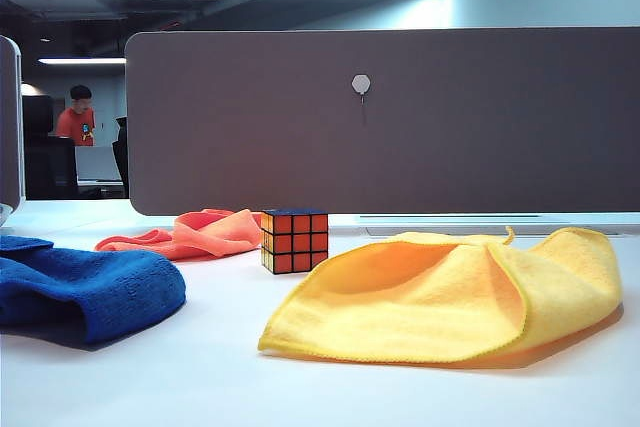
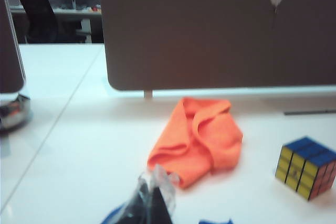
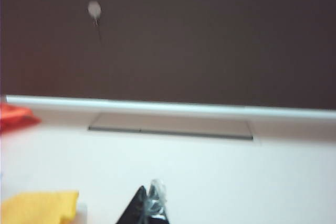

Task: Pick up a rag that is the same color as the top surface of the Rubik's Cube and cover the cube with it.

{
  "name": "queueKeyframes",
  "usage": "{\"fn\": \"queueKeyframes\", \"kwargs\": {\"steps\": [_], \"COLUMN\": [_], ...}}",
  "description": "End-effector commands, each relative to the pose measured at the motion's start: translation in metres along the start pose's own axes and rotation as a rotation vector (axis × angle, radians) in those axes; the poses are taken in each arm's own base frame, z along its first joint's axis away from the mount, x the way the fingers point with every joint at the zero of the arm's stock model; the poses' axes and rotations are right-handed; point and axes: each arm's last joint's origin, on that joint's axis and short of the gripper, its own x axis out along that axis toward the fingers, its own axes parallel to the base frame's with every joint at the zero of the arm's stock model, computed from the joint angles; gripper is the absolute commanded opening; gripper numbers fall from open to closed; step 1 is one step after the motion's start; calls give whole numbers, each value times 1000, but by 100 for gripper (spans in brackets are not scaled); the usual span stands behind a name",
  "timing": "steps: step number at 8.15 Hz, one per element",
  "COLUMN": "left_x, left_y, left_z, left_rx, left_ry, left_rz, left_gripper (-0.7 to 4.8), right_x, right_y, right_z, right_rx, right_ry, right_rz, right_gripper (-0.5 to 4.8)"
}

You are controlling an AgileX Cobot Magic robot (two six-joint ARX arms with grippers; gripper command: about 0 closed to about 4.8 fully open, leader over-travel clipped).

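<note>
Claws first: my left claw (image 2: 153, 195) sits high over the white tabletop (image 1: 200, 377), its jaws pressed together and holding nothing; my right claw (image 3: 149, 203) looks the same, pinched closed and empty. Neither shows in the exterior view. Nearest in that view lies the rag (image 1: 85, 287), deep blue and bunched at the left edge, and the yellow cloth (image 1: 450, 297) spreads wide on the right. Behind them, between the two, stands the Rubik's Cube (image 1: 294, 240), upright, blue face up, uncovered. The orange-pink cloth (image 1: 195, 233) lies crumpled just beside it, slightly farther back. A dark partition panel (image 1: 400, 117) closes the rear.
</note>
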Motion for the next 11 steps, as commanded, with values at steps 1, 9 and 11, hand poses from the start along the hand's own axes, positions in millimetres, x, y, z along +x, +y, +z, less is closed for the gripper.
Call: {"fn": "queueKeyframes", "kwargs": {"steps": [1, 9, 11], "left_x": [-3, -21, -15], "left_y": [0, -7, -8], "left_z": [19, 120, 133], "left_rx": [-11, -21, -31], "left_ry": [-40, 87, 129], "left_rz": [1, -208, -244], "left_gripper": [-5, -5, -5], "right_x": [-3, 2, 13], "right_y": [1, 10, 10], "right_z": [23, 170, 187], "right_rx": [-6, -4, 16], "right_ry": [-50, 88, 142], "right_rz": [2, 226, 283], "right_gripper": [-1, -1, -1]}}
